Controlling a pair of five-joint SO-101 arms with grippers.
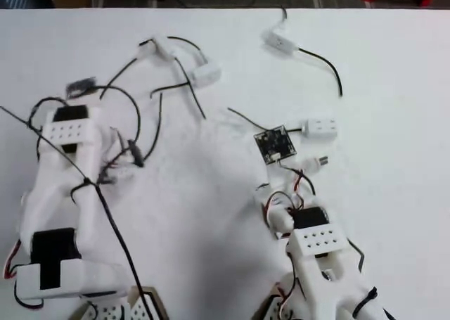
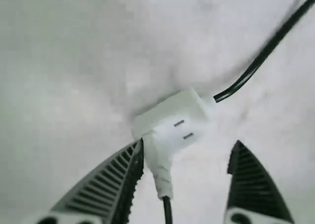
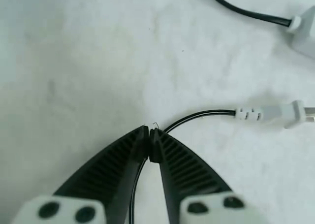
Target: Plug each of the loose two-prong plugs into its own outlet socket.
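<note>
Pinching cord [image 3: 197, 118] behind loose plug [image 3: 283, 114], right gripper [image 3: 149, 135] is pressed together on it. Plug lies flat on desk [image 3: 74, 61], long axis crosswise to gripper, prongs pointing away from it (socket [image 3: 306, 34] nearby, off to side, not in line). Left gripper [image 2: 189, 145] spread, second socket [image 2: 172, 120] at fingertips. Right arm nearer plug.
</note>
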